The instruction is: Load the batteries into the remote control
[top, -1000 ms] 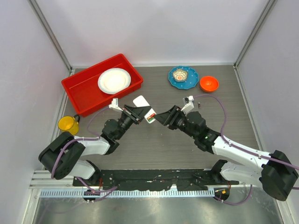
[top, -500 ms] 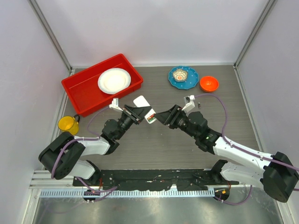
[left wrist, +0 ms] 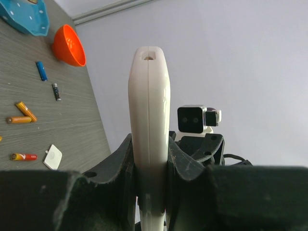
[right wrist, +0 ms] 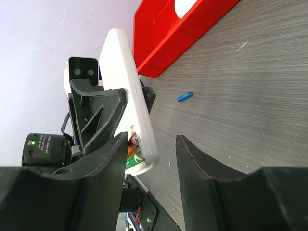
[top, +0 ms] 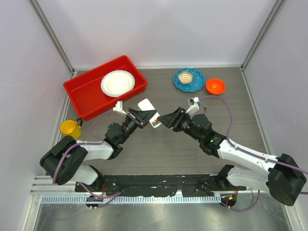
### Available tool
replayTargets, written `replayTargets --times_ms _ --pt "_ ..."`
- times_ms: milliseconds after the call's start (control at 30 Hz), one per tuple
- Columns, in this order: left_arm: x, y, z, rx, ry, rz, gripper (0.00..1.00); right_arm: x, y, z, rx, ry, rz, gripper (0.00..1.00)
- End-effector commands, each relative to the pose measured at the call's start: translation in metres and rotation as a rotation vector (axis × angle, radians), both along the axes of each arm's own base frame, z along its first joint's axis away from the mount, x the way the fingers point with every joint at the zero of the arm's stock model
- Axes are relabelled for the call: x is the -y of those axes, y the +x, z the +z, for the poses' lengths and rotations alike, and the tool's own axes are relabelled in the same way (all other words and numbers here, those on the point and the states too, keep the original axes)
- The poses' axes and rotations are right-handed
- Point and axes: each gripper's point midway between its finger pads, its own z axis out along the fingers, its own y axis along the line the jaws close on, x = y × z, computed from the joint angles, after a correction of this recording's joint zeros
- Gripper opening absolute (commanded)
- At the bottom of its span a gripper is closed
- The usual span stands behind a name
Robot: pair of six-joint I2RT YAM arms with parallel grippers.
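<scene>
Looking for print first, I find only a small label (right wrist: 41, 142) on the left arm's motor housing in the right wrist view, and its lettering is too small for me to read. The remote control (left wrist: 149, 110) shows no writing on its plain white edge.

The left gripper (left wrist: 149, 144) is clamped on the remote control, holding it off the table (top: 159, 154) between the two arms, edge-on to its own camera. From the right wrist I see the remote's white back. At its lower end is an open compartment (right wrist: 132, 150) with something red-orange and green inside; how many cells that is I cannot tell. The right gripper (right wrist: 151, 142) has its jaws parted, and the remote's lower end sits between them in that view. Whether either finger touches it I cannot tell.

Loose batteries (left wrist: 25, 111) lie on the table beyond: a blue battery (left wrist: 42, 70), a dark battery (left wrist: 57, 91), two orange ones and a red battery (left wrist: 23, 156). A small white flat piece (left wrist: 53, 156) lies just beside the red one.

An orange bowl (top: 215, 86) and a blue plate (top: 197, 82) carrying a small bowl (top: 185, 76) stand at the far side. A red tray (top: 82, 94) holding a white plate (top: 117, 83) is at far left, with a yellow cup (top: 70, 128) near it. From above, the left gripper hides only the middle of the remote.
</scene>
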Motion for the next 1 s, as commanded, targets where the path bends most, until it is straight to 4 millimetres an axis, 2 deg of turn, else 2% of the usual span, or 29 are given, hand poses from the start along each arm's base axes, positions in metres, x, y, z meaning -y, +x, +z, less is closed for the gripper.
replayTargets --times_ms 0,433,700,833,967 --pt "-0.009 -0.017 0.078 0.232 -0.194 -0.017 0.00 -0.004 0.005 0.028 0.063 0.053 -0.001 0.48" --pt "-0.014 -0.012 0.088 0.242 -0.220 0.022 0.00 -0.005 0.006 0.014 0.040 0.039 -0.002 0.36" --pt "-0.015 -0.009 0.092 0.243 -0.233 0.034 0.00 -0.008 0.004 0.002 0.035 -0.019 0.028 0.19" --pt "-0.014 -0.008 0.091 0.241 -0.230 0.038 0.00 -0.008 0.003 -0.008 0.023 -0.074 0.033 0.07" --pt "-0.013 -0.006 0.092 0.242 -0.232 0.047 0.00 -0.003 0.009 -0.015 0.017 -0.127 -0.016 0.01"
